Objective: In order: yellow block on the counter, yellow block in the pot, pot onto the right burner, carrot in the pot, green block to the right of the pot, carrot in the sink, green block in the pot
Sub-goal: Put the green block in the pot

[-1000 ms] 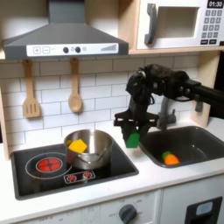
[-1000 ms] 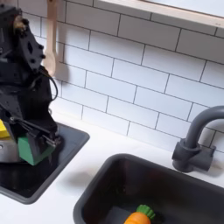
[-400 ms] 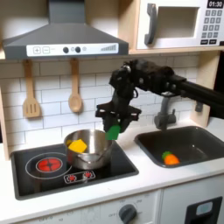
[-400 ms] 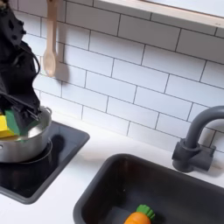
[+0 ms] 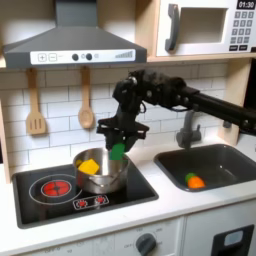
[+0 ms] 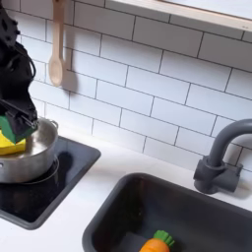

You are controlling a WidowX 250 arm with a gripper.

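End effector (image 5: 118, 140) pinching the green block (image 5: 117, 150), mid-frame in the first exterior view, hovering over the pot's (image 5: 103, 174) right rim. Pot sits on the stovetop's (image 5: 60, 196) right burner, yellow block (image 5: 89, 166) inside. Carrot (image 5: 194, 181) lies in the sink (image 5: 222, 167), lower right. In the second exterior view: pot (image 6: 28, 157) at left edge, carrot (image 6: 155, 242) bottom centre.

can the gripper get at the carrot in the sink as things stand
Probably not right away. The gripper is shut on the green block above the pot, so it has no free grasp. The carrot itself lies uncovered in the open sink, with nothing over it.
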